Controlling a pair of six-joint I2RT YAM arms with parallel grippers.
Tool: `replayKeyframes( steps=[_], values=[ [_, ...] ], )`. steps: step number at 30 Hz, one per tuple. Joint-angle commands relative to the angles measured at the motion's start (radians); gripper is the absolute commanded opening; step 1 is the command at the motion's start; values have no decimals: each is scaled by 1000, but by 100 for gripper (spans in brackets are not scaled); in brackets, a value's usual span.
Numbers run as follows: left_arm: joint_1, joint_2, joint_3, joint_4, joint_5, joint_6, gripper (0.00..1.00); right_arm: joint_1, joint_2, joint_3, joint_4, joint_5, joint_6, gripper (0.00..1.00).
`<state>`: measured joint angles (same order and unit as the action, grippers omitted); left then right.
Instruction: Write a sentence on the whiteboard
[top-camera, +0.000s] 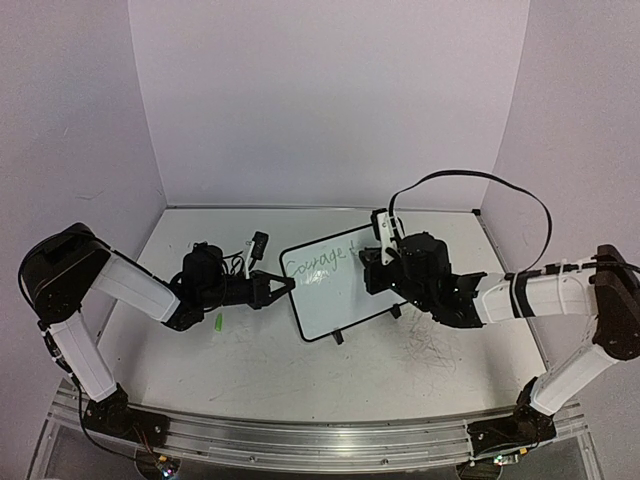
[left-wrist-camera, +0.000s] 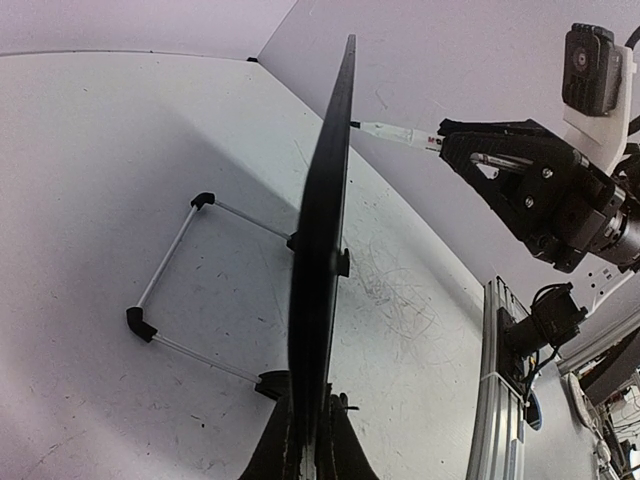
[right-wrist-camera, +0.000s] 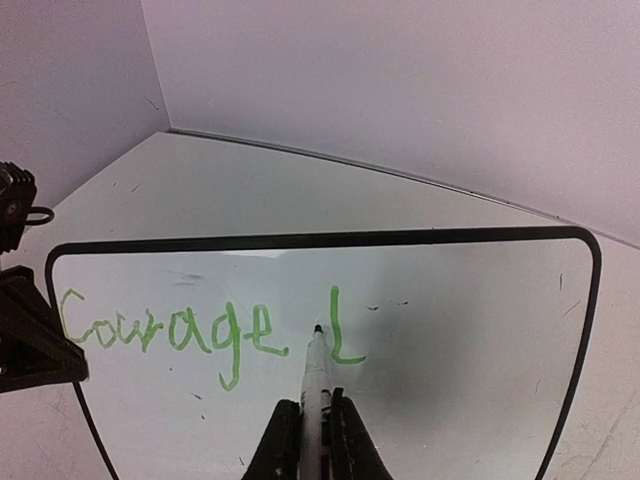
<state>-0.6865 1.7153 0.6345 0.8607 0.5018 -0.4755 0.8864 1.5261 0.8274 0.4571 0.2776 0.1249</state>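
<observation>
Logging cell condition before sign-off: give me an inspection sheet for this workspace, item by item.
Surface: white tabletop, grey scuffs, most right of centre.
Job's things: whiteboard standing on its wire stand; green sentence reads "Courage" plus one further stroke; marker tip at the board.
Clutter: small green object by left arm.
Grippers: left gripper jaws shut on whiteboard edge; right gripper jaws shut on marker.
Cables: black cable loops above right arm.
Surroundings: pale walls; metal rail at near edge.
</observation>
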Motion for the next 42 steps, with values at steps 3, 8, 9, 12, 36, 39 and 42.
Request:
replayKeyframes(
  steps=[3, 8, 9, 12, 36, 39, 42],
  values=[
    [4, -33, -10, -54, -30, 21, 0, -3, 21, 49, -31, 86, 25, 0],
    [4, -33, -11, -55, -30, 20, 0, 0, -20, 33, -42, 142, 44, 0],
    [4, -34, -12, -55, -31, 20, 0, 3, -54, 1, -13, 149, 44, 0],
    [4, -37, -15, -55, -34, 20, 0, -3, -140, -77, 82, 109, 41, 0],
    [4, -30, -8, -60, -29, 22, 0, -46, -32, -10, 38, -28, 26, 0],
    [3, -32, -7, -60, -30, 23, 0, -47, -24, -7, 38, -26, 26, 0],
    [4, -33, -8, -61, -31, 25, 0, -47, -21, -9, 35, -21, 32, 0]
  ],
)
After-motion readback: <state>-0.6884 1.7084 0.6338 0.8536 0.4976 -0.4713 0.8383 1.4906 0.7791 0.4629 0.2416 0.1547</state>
